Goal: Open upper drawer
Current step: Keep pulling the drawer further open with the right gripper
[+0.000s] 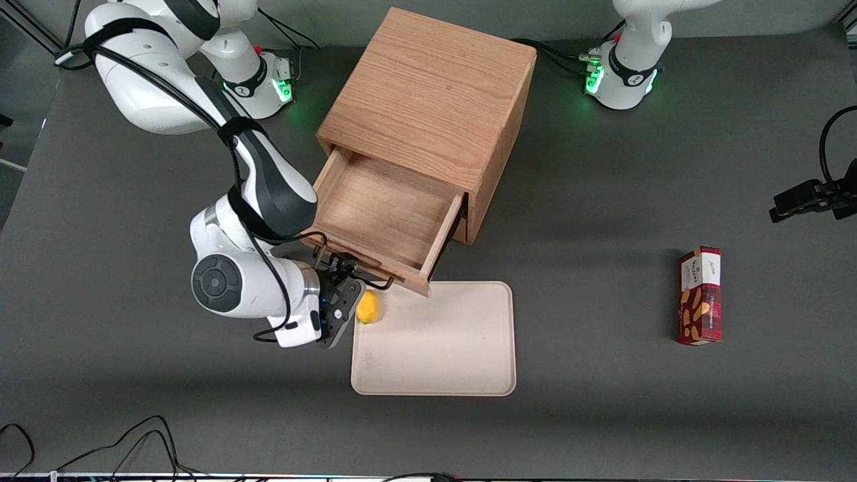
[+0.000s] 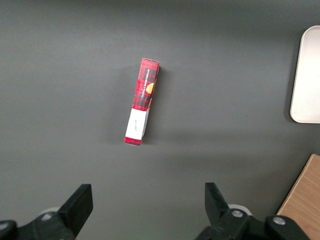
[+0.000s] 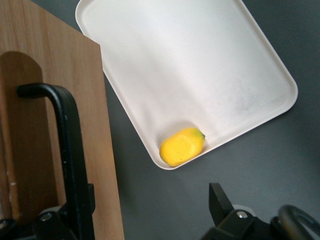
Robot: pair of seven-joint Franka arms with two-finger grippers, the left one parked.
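The wooden cabinet stands mid-table. Its upper drawer is pulled well out and shows an empty oak tray. The thin black wire handle runs along the drawer front. My right gripper is at the handle's end toward the working arm, just in front of the drawer front. In the right wrist view the gripper is open wide. One finger lies against the handle, and the drawer front's edge sits between the fingers. The lower drawer is hidden under the upper one.
A cream tray lies in front of the open drawer, with a yellow lemon in its corner beside my gripper; both show in the right wrist view, tray and lemon. A red snack box lies toward the parked arm's end.
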